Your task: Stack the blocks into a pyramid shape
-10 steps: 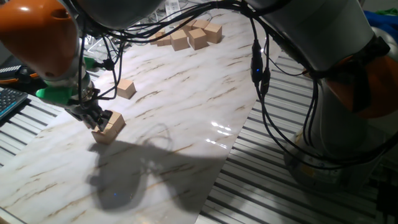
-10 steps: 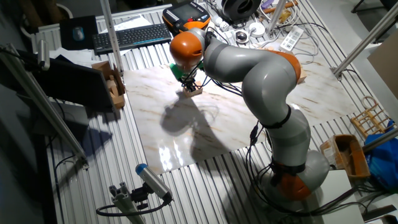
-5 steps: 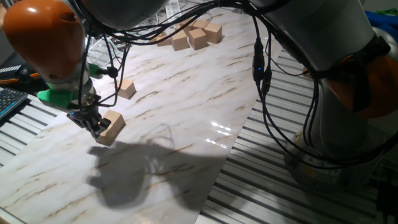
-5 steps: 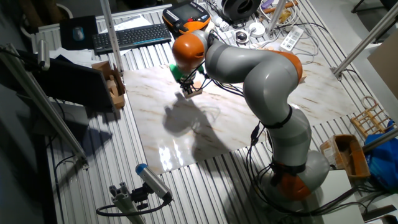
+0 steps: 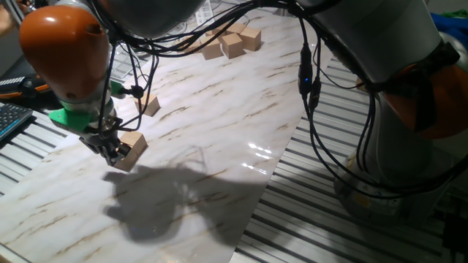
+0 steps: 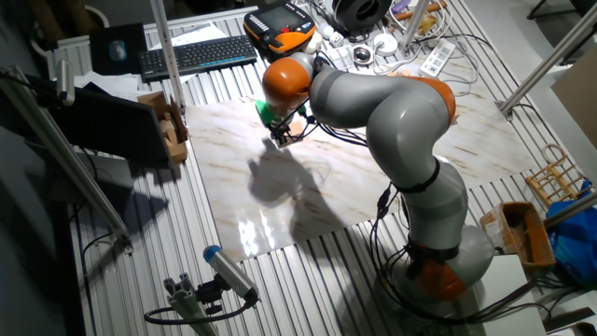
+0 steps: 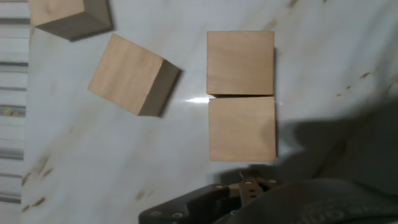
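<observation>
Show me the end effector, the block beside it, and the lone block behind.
end effector (image 5: 113, 151), one fixed view, fingertips
block beside it (image 5: 134, 141), one fixed view, top face
lone block (image 5: 150, 104), one fixed view, side face

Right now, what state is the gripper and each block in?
gripper: shut on nothing.
block beside it: not gripped, on the table.
lone block: loose, unstacked.
far blocks: clustered together, no pyramid visible.
</observation>
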{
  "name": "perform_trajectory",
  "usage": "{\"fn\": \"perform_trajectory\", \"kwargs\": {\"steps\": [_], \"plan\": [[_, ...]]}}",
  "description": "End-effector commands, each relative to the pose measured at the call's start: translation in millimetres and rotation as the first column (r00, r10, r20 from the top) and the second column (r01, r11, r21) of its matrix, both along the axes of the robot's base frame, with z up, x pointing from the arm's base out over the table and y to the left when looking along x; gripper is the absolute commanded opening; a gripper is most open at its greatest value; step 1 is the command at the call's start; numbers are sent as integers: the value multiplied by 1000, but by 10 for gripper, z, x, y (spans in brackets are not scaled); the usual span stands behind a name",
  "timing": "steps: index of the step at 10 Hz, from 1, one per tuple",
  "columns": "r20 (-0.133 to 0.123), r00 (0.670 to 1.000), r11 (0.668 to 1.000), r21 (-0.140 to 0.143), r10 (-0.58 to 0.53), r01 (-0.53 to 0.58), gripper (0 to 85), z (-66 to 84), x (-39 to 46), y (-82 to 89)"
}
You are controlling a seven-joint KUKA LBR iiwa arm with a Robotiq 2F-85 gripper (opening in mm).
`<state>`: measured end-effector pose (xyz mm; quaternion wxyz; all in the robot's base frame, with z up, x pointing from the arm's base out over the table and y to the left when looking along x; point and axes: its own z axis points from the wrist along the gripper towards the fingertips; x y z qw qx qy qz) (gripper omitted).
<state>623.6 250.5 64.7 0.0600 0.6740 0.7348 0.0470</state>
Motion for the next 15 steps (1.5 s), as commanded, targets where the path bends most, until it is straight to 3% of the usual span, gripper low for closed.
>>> {"fn": "perform_trajectory", "kwargs": {"steps": [1,8,15], "plan": [[8,1000,1000,-3,0,0,0,-5,5,-1],[33,999,997,-77,-20,23,0,-2,46,-50],[41,999,994,-103,-32,36,0,-1,53,-60]]}}
